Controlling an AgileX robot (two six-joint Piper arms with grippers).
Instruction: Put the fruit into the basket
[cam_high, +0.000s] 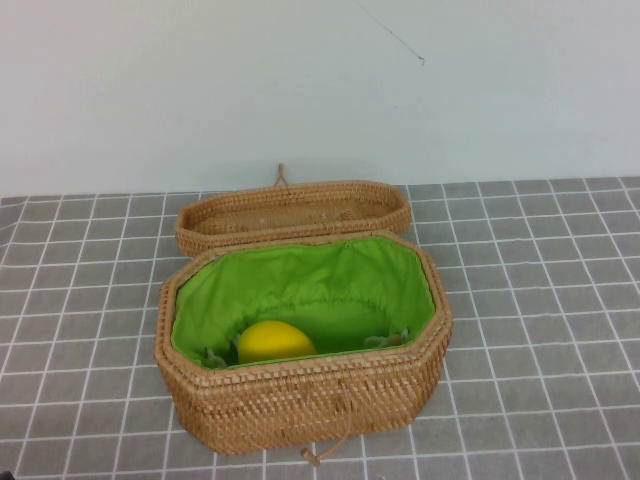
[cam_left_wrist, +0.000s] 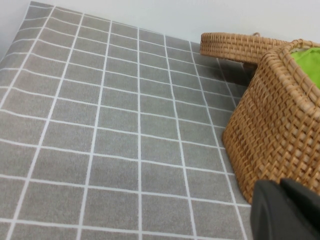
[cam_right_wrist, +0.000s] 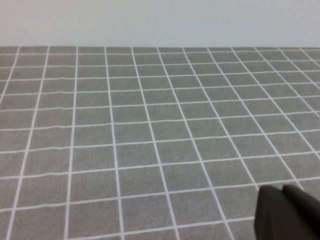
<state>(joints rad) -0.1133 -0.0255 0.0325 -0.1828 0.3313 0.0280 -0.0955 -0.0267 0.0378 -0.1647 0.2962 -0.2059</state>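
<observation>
The yellow lemon (cam_high: 274, 342) lies inside the large tan woven basket (cam_high: 300, 395), on its green lining near the front left wall. The basket stands open in the middle of the table. Neither arm shows in the high view. My left gripper (cam_left_wrist: 279, 184) is shut and empty, low over the table just outside a side wall of the basket (cam_left_wrist: 270, 130). My right gripper (cam_right_wrist: 281, 191) is shut and empty over bare checked cloth, with neither basket nor lemon in its view.
The shallow unlined woven lid (cam_high: 290, 210) lies behind the basket against its back rim; it also shows in the left wrist view (cam_left_wrist: 230, 45). A toggle clasp (cam_high: 312, 457) hangs at the basket's front. Grey checked cloth (cam_high: 540, 300) covers the table; a pale wall stands behind.
</observation>
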